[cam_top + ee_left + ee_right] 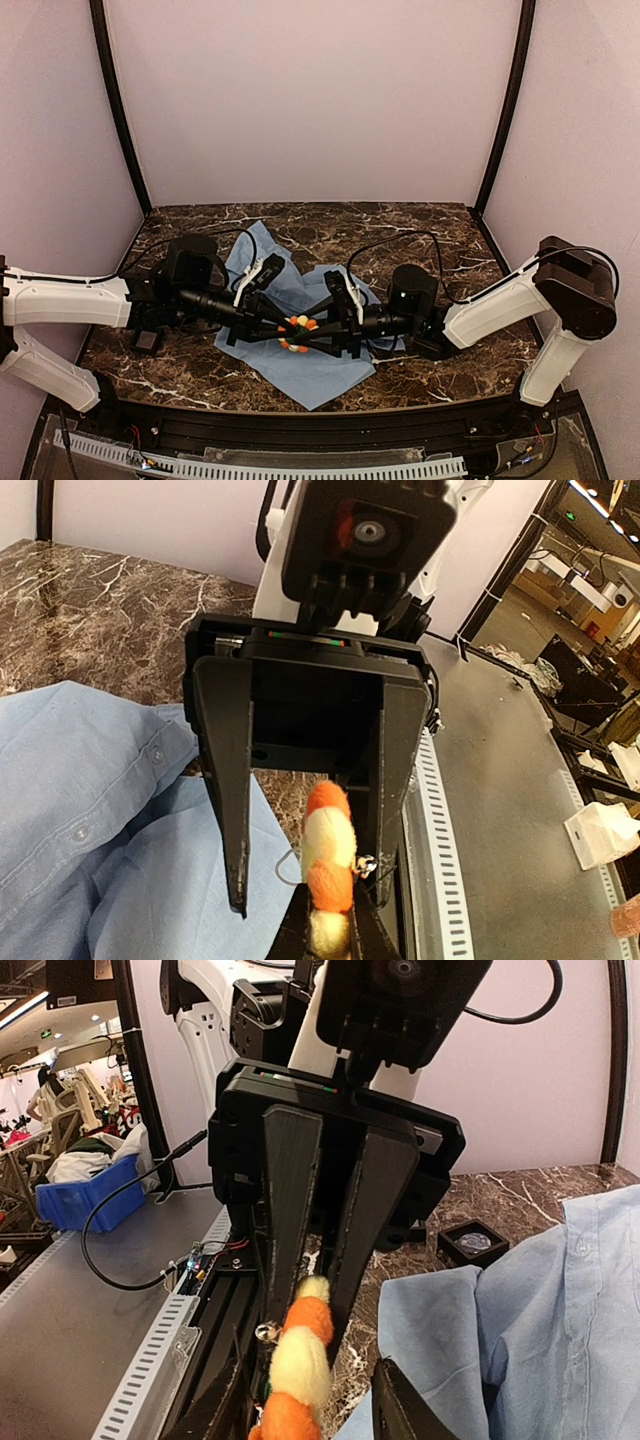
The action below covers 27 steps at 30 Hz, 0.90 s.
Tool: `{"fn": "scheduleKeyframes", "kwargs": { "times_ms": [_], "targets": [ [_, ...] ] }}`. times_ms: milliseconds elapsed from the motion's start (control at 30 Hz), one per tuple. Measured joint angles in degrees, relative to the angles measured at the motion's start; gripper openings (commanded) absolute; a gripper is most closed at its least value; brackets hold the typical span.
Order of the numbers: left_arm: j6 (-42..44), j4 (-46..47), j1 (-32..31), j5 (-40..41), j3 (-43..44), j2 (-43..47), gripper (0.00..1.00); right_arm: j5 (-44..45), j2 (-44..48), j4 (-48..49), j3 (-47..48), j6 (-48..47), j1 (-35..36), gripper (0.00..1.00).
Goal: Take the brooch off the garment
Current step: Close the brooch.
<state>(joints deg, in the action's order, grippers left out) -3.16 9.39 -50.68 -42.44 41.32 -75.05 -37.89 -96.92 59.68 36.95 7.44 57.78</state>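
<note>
The brooch (298,333), a fuzzy flower of orange and pale yellow petals, hangs between both grippers over the light blue garment (320,375). My left gripper (289,329) is shut on it. In the left wrist view the brooch (329,850) shows edge-on, pinched between my left gripper's (330,928) fingertips, with a thin metal pin beside it. My right gripper (309,336) faces it from the other side. Its jaws stand apart around the brooch (299,1362), leaving a gap to its right finger (405,1410). The garment (80,830) lies crumpled beside the grippers. Whether the pin still catches the cloth cannot be told.
A small black square pad (472,1243) sits on the marble table (420,225) to the left of the garment (540,1310). A black box (148,340) lies under the left arm. A white slotted cable rail (300,467) runs along the near edge. Walls close in three sides.
</note>
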Motion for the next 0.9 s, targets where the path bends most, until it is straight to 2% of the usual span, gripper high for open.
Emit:
{"fn": "scheduleKeyframes", "kwargs": {
  "times_ms": [400,900],
  "targets": [
    [0.0,0.9,0.0,-0.6,0.0,1.1,0.01,-2.9,-0.8,-0.2,0.0,1.3,-0.2,0.29],
    [0.0,0.9,0.0,-0.2,0.0,1.1,0.01,-2.2,-0.8,-0.6,0.0,3.0,-0.2,0.31]
  ]
}}
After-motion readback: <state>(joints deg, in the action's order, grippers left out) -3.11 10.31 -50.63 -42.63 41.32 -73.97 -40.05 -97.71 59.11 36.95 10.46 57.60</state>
